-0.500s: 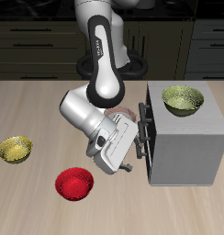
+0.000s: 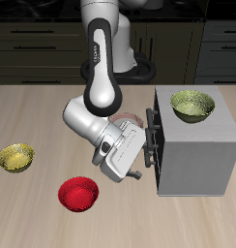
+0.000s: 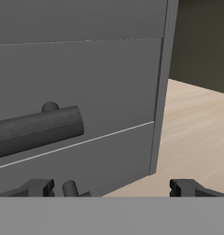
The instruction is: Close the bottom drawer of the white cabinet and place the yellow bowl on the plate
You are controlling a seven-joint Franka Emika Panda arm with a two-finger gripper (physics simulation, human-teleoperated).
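Robot gripper (image 2: 141, 160) right against the front of the white cabinet (image 2: 192, 155), fingers spread wide and holding nothing, bottom drawer (image 3: 59, 138) with its dark bar handle (image 3: 36, 133) close in front, yellow bowl (image 2: 16, 157) far off at nine o'clock, plate (image 2: 128, 120) peeking out behind the arm.

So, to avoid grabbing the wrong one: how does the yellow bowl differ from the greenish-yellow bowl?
The yellow bowl sits on the table; the greenish-yellow bowl sits atop the white cabinet. The yellow bowl looks smaller and a richer golden colour; the greenish-yellow bowl looks wider and paler. Both are round, upright and apart from the gripper.
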